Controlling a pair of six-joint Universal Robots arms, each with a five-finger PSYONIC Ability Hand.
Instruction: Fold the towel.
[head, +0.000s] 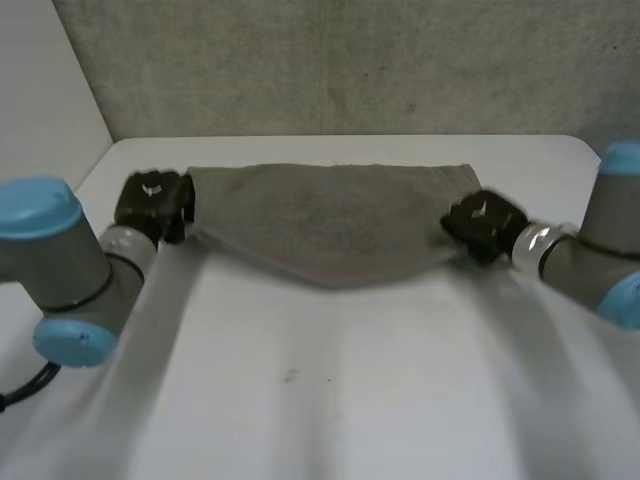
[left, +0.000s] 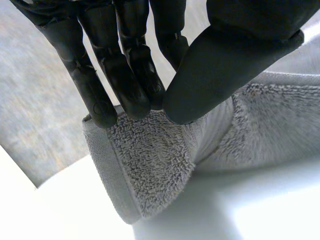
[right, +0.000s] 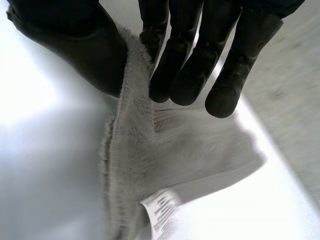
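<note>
Head view: I see the towel (head: 330, 220) stretched between the two hands over the far half of the white tabletop (head: 330, 390). Its far edge runs nearly straight from hand to hand, while its near edge sags to a low point about midway. The left hand (head: 152, 203) is at the towel's left end and the right hand (head: 483, 225) at its right end, the arms reaching in from the left and right sides. I cannot tell from here whether the sagging middle touches the tabletop.

Left wrist view: the left fingers (left: 130, 85) lie along one face of the towel's end and the thumb (left: 220, 65) presses the opposite face, so the cloth is pinched between them. A folded, doubled edge hangs just past the fingertips.

Right wrist view: the right fingers (right: 185, 75) and thumb (right: 85, 50) close on the towel's edge from either side, gripping it. Beyond the fingertips the cloth spreads out, and a white printed label (right: 160, 210) sticks out from its edge.
</note>
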